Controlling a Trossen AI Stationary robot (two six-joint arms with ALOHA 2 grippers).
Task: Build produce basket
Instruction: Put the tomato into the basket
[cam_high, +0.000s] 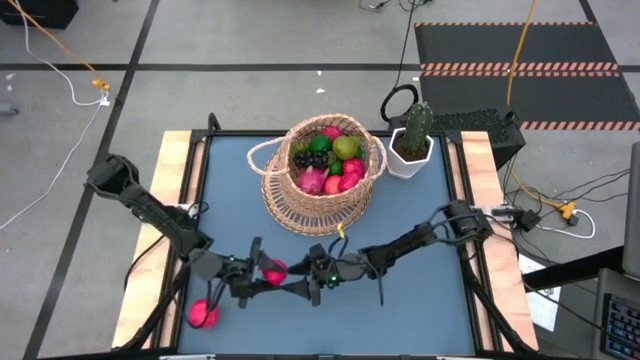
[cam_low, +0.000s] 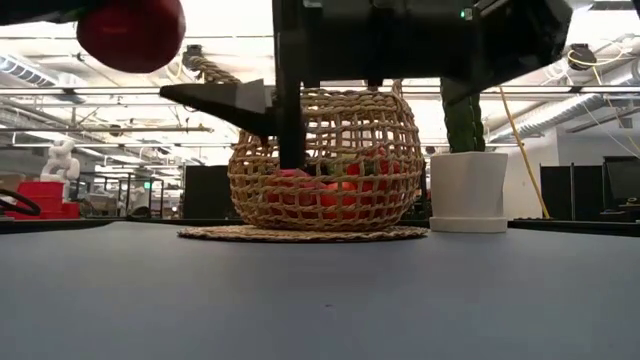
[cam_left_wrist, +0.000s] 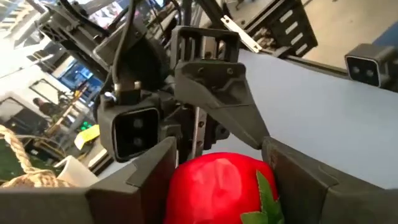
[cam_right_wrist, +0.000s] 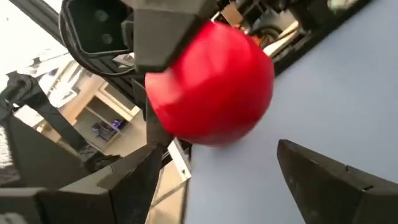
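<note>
Left jaws: clenched on a red toy apple (cam_left_wrist: 217, 190), one dark finger (cam_left_wrist: 134, 180) pressed on each side of it; a green leaf shows on the fruit. Right jaws: released, the two fingers (cam_right_wrist: 329, 180) spread wide with blue surface between them, holding nothing. The right wrist view has the apple just ahead of these fingers, gripped by the other arm's jaws.

The left gripper (cam_high: 268, 272) and the right gripper (cam_high: 312, 280) face each other tip to tip over the front-centre of the tabletop (cam_high: 420, 300), near its front edge. The apple sits between them as a pink-red spot in the high view. In the low view it hangs well above the surface at upper left, clear of the tabletop.

The basket (cam_high: 320, 200) stands toward the back edge, about centred between the left and right edges, on a flat woven mat (cam_low: 300, 234). Its looped handle lies toward the left side. Inside: produce (cam_high: 330, 165) piled together, with dark grapes, a green fruit, red and pink pieces. Red fruit is visible through the weave in the low view.

A second pink-red fruit (cam_high: 203, 315) lies alone at the front-left corner, beside the left arm, well apart from the basket.

A potted cactus (cam_high: 412, 140) in a white pot stands at the back-right corner, just beside the basket, not touching it.
</note>
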